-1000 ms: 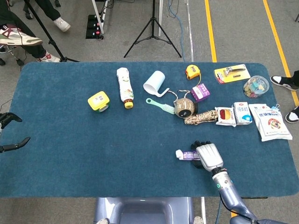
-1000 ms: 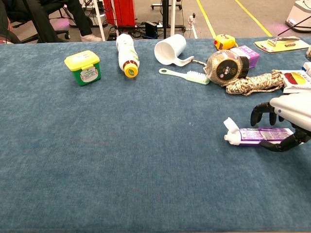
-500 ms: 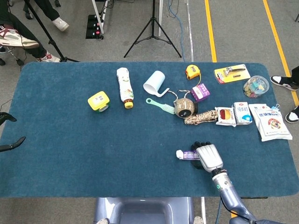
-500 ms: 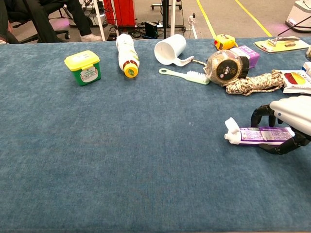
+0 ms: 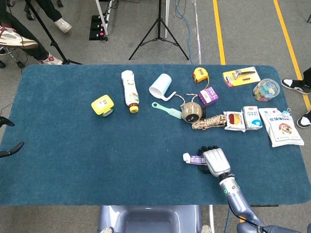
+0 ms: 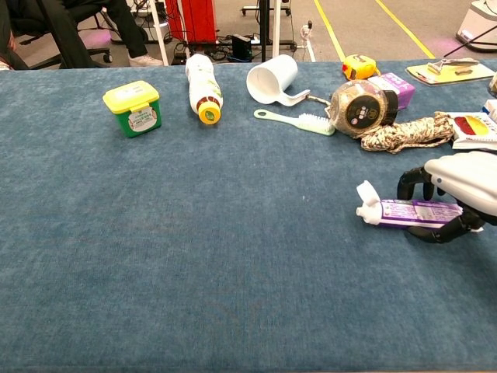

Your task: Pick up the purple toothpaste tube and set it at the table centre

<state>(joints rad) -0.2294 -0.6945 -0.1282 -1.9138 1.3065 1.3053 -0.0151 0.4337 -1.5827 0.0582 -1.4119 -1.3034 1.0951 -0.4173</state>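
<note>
The purple toothpaste tube (image 5: pixel 195 158) with its white cap (image 6: pixel 368 204) pointing left lies low over the blue table near the front right. My right hand (image 5: pixel 216 161) grips its rear end, dark fingers curled over the far side and thumb under the near side (image 6: pixel 454 194). Whether the tube (image 6: pixel 408 211) touches the cloth I cannot tell. Only dark fingertips of my left hand (image 5: pixel 12 147) show at the far left table edge, spread apart and holding nothing; the chest view does not show it.
Behind the tube lie a rope bundle (image 6: pixel 408 132), a round jar, a green brush (image 6: pixel 299 120), a white mug (image 6: pixel 273 78), a bottle (image 6: pixel 203 85) and a yellow-lidded box (image 6: pixel 133 107). Packets (image 5: pixel 279 126) sit at the right.
My right hand has shifted slightly left and away from me with the tube in its grip. My left hand has drawn back further off the left edge.
</note>
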